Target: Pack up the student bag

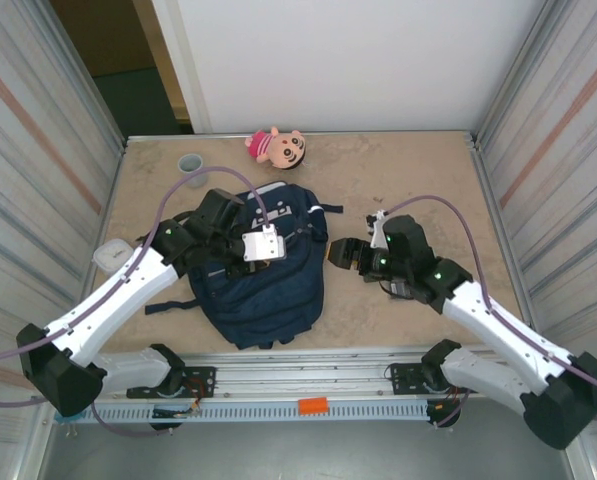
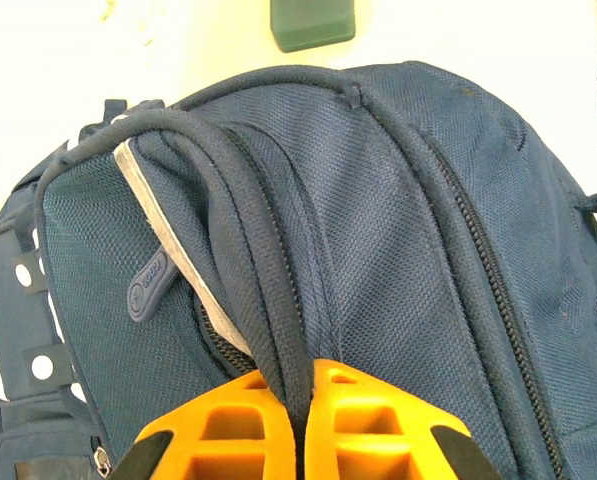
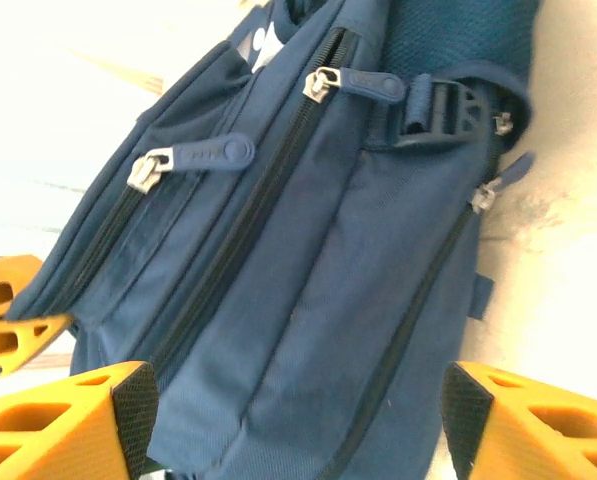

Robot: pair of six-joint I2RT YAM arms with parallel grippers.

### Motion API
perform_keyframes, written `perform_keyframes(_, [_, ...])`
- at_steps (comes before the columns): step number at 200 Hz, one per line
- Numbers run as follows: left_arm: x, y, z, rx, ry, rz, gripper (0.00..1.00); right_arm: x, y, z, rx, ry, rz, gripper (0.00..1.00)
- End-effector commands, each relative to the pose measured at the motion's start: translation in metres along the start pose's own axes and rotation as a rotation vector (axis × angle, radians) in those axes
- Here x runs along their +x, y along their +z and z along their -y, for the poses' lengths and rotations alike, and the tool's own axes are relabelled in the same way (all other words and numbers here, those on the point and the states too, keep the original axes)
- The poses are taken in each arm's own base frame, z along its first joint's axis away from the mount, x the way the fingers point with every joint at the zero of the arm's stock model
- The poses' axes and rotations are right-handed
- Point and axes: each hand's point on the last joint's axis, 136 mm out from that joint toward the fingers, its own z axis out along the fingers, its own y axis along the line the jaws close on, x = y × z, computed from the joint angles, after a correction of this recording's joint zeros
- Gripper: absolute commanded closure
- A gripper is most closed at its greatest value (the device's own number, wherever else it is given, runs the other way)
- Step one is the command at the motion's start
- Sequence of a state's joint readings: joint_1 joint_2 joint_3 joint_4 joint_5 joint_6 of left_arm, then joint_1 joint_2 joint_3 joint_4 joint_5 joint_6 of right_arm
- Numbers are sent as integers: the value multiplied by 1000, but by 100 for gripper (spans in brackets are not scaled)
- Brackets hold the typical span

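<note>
Pinching a dark corded edge atop the student bag (image 1: 268,298), my left gripper (image 2: 300,378) is clamped on it, fingers pressed together; my right gripper (image 3: 298,400) stands wide open just beside the bag's right flank, gripping nothing; the bag lies on the table (image 1: 398,190) between my two arms, toward the near edge; navy woven fabric, a pale reflective strip, long zips with silver sliders and navy pull tabs, a dark buckle on a side strap.

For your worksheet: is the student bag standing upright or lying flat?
Lying flat: the student bag sprawls across the table, seen from above.
</note>
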State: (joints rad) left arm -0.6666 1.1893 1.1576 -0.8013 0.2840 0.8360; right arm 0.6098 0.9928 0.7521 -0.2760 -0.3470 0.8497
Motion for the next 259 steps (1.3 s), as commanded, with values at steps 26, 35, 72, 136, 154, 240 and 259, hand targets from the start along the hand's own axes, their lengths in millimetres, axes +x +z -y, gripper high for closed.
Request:
perform_keyframes(26, [-40,-20,-11,-84,144,193,100,8,18,-52,-204,52,-184,32])
perform_keyframes(35, [-39,-20,-11,-87,146,194,100,10,23,-51,-198,66,-194,32])
perform_keyframes(72, [-41,-17,-10,-89,154,218,100,15,41,-51,-210,123,-220,39])
perform_keyframes(136, [-34,-15,-17,-148,120,207,98,18,51,-48,-223,127,-198,93])
perform_keyframes(154, [-31,-16,-18,-153,37,197,80,17,47,-60,-248,81,-173,99])
perform_keyframes(240, [-15,12,3,-88,-156,158,31,27,41,-76,-247,13,-109,100])
perform_keyframes(259, [-14,21,3,-68,-180,141,27,29,40,-77,-241,9,-94,100])
